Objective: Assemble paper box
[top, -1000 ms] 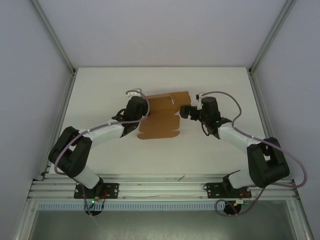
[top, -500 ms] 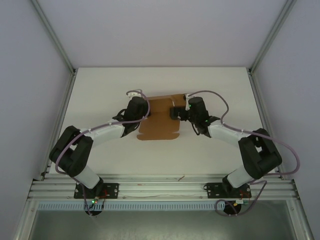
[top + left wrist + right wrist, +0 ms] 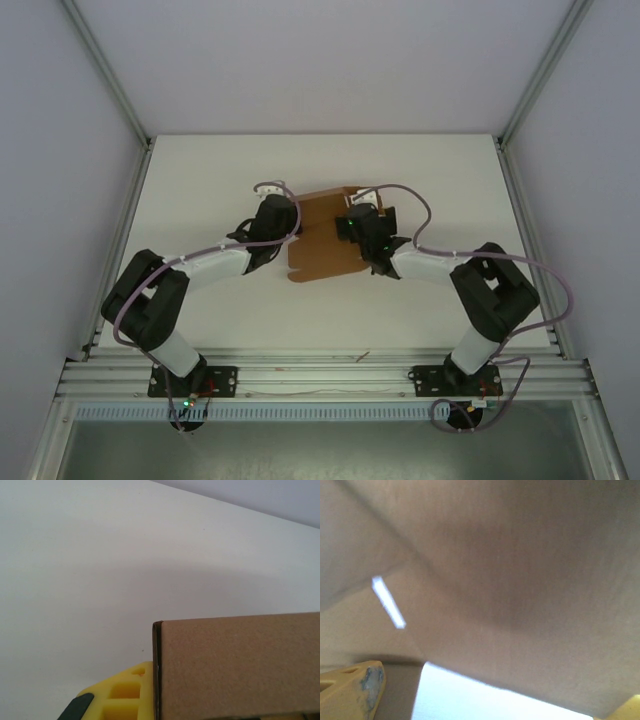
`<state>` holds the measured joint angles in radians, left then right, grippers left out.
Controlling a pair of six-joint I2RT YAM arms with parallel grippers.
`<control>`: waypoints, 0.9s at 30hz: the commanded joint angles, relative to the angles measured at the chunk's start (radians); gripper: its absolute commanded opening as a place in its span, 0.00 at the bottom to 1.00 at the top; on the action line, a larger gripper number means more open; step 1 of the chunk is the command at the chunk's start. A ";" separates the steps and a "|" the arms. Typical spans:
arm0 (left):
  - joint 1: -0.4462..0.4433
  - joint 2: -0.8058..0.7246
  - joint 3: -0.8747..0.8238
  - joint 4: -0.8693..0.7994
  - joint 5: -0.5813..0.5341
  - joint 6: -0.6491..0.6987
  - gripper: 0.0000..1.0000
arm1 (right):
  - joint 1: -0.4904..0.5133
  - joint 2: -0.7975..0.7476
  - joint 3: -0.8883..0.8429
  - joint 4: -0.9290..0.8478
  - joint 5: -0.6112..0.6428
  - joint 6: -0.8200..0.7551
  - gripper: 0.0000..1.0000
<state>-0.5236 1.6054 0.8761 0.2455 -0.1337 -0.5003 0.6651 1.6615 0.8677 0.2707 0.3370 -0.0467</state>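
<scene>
Partly folded paper box (image 3: 322, 252) between two grippers, its edge just ahead of left gripper (image 3: 293, 228), grip impossible to tell, right gripper (image 3: 347, 224) close over it, fingers (image 3: 352, 685) spread.

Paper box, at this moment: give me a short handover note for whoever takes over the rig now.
Left hand: at the left edge of the paper box. One yellow finger sits beside a cardboard panel; whether it grips cannot be told.
Right hand: open, over the sheet's right part, very close to the cardboard.
Box: brown sheet in the middle of the table, partly folded, with its right side seemingly raised.
Done: folding has begun.
Left: finish the folds and close the box.
</scene>
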 commanded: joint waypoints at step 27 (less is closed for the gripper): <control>0.001 -0.018 0.053 -0.119 0.058 0.103 0.00 | -0.388 -0.190 0.102 -0.414 -1.011 -0.324 0.70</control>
<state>-0.5236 1.6054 0.9176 0.1417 -0.1001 -0.4126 0.2813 1.4536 0.9356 -0.1120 -0.5755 -0.3313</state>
